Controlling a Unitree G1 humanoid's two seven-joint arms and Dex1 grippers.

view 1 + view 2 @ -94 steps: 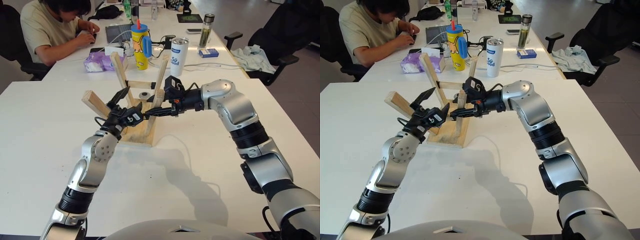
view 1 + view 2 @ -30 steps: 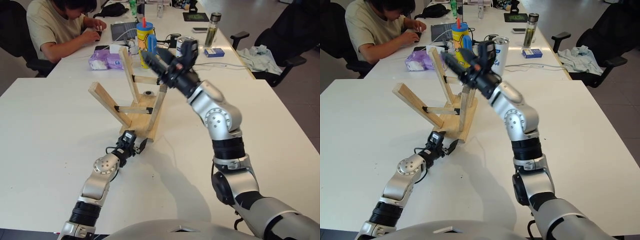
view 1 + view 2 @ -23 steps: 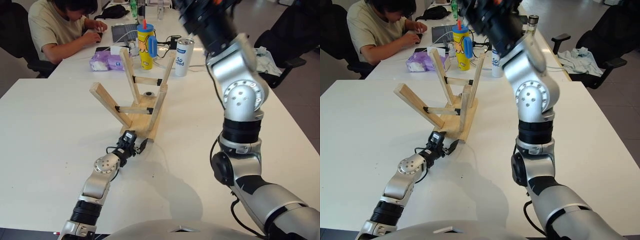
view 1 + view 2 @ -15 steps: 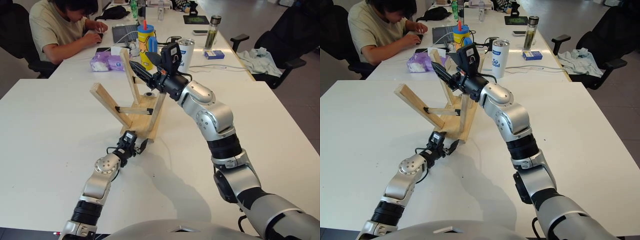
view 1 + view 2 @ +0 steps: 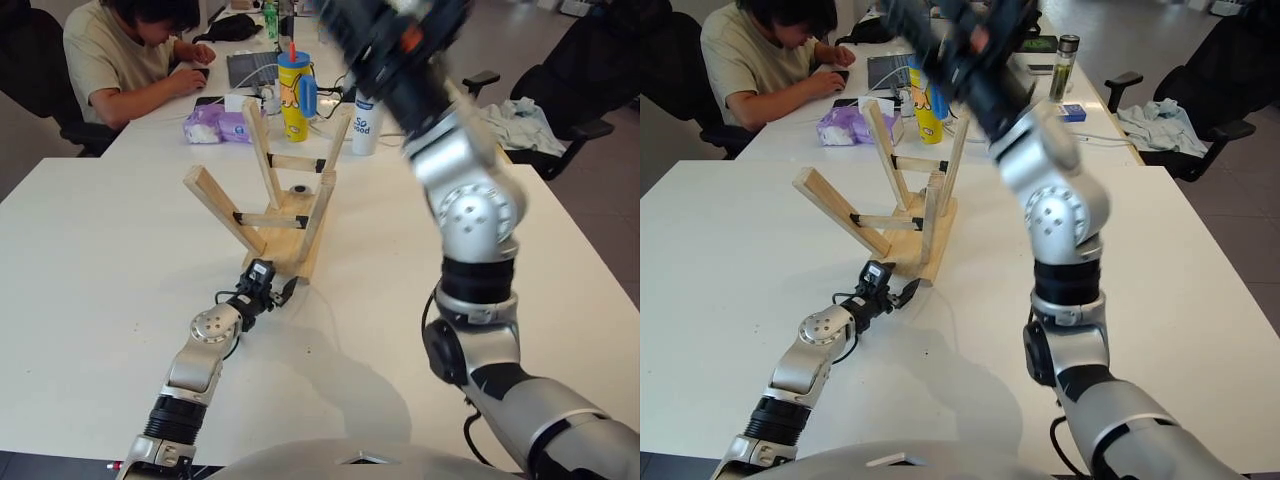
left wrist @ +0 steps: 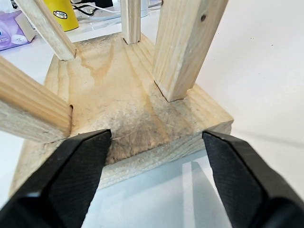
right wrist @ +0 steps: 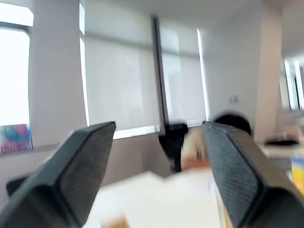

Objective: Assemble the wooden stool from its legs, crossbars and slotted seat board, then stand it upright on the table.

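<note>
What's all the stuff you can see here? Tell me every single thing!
stool: 1, pale wood, upside down on the near table, seat down, legs up
table: 2, white, one near, one butted on behind it
ring: 1, black, on the near table just behind the stool
cup: 1, yellow with a red straw, far table
tumbler: 1, white, far table, right of the cup
pack: 1, purple, far table, left of the cup
bottle: 1, dark, far table, further back
box: 1, blue, far table, by the bottle
left gripper: 1, black, open, low at the seat's near edge
right gripper: 1, black, open, raised high in the air
</note>
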